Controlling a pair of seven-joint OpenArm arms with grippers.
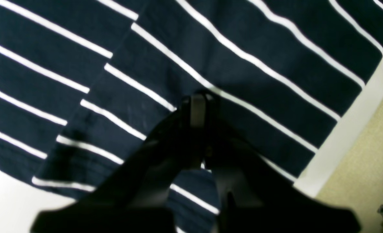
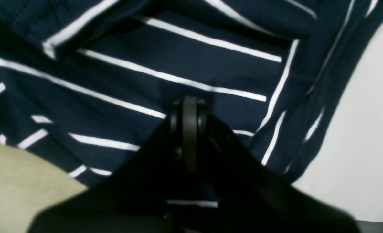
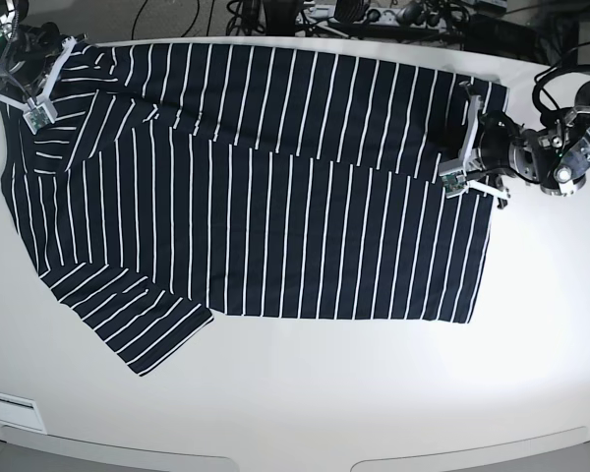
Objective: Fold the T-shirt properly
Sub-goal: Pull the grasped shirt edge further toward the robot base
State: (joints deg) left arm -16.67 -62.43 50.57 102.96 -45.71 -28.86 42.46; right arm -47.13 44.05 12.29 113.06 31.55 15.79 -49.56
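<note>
The first lengthwise fold of the shirt (image 3: 275,236) seems underway; both fingers (image 3: 467,175) (image 3: 41,110) are closed, grip unclear; flattening is needed.

white tabletop (image 3: 324,403) with a curved front edge, small pale rectangle outlined in dark (image 3: 12,412) near its front left corner in the base view, beige speckled floor (image 1: 372,155) beyond the edge

No text, label, brand, number or sign can be read in any of the three views.
</note>
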